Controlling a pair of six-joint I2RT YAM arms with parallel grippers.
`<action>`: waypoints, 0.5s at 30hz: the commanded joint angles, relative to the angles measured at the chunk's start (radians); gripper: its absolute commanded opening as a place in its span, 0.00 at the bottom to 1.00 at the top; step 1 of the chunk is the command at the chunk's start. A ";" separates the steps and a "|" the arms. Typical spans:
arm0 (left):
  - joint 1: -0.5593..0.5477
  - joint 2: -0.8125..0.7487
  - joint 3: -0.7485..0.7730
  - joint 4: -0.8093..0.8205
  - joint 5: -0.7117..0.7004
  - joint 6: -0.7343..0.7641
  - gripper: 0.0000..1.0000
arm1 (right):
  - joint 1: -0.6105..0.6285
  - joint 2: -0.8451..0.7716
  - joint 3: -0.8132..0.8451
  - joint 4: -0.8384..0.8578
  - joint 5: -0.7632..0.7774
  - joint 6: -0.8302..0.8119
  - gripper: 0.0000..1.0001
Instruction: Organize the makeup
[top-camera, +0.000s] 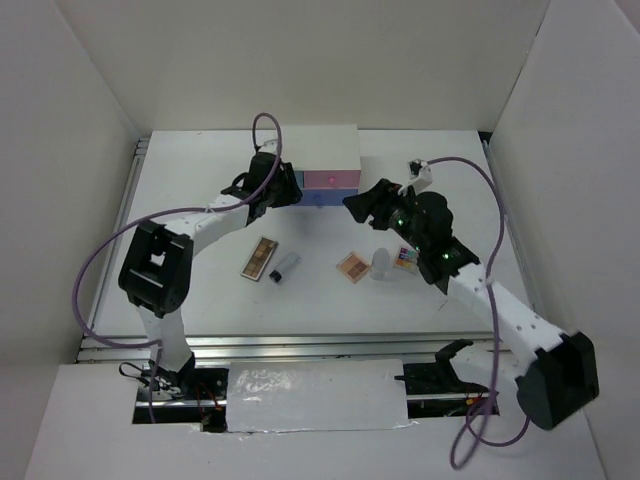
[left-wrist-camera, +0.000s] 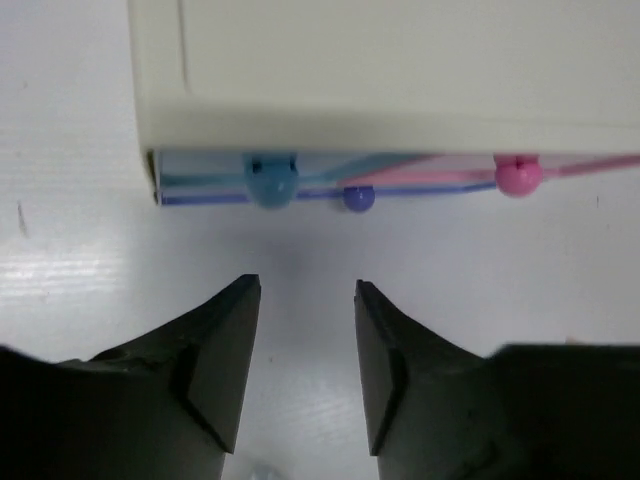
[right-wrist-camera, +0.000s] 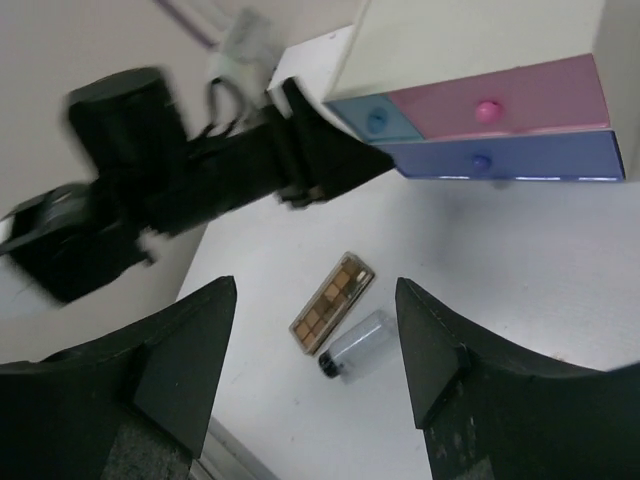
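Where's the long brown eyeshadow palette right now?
In the top view the long brown palette lies left of centre, just left of the small clear bottle and in front of the drawer box.

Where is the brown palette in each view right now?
Top external: the palette lies left of centre, just left of the bottle.
Left wrist: not in it.
Right wrist: the palette is low centre, up-left of the bottle.
Shared landmark: the drawer box, in all three.
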 joint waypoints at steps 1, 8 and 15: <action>-0.009 -0.159 -0.052 0.001 0.020 -0.044 0.58 | -0.139 0.182 -0.006 0.212 -0.108 0.083 0.71; -0.047 -0.527 -0.224 -0.258 -0.092 -0.114 0.99 | -0.222 0.721 0.216 0.459 -0.367 0.190 0.63; -0.070 -0.859 -0.321 -0.542 -0.161 -0.077 0.99 | -0.215 0.941 0.298 0.645 -0.407 0.320 0.62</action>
